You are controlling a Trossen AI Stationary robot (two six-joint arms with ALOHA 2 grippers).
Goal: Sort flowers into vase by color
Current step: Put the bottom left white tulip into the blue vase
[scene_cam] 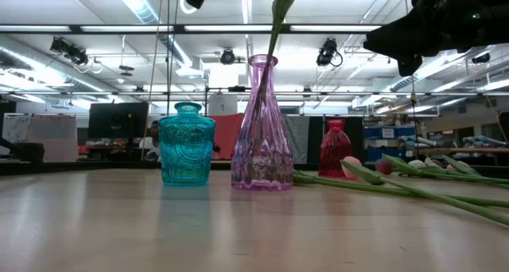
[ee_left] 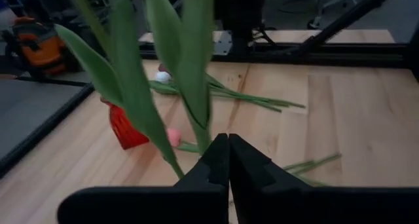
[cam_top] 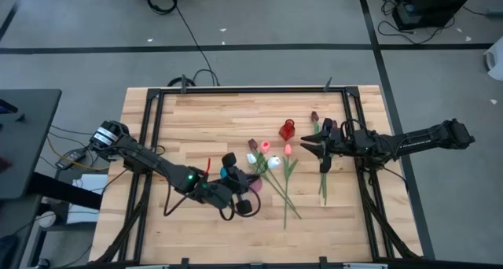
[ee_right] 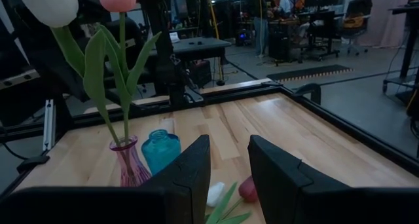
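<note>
Over the table we see our left hand pressed together on a green tulip stem standing in the pink vase, which holds a white and a pink tulip. Other flowers lie between the hands; our right hand, fingers spread, holds nothing. No writing is readable.

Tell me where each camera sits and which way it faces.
High: overhead, straight down on the table; left arm and right arm show.
Low: table height, facing the pink vase and room; arms overhang.
Left wrist: behind the left gripper, shut on a tulip stem, facing loose tulips.
Right wrist: behind the open right gripper, facing the pink vase.
Shared: low and right wrist show the teal vase.
</note>
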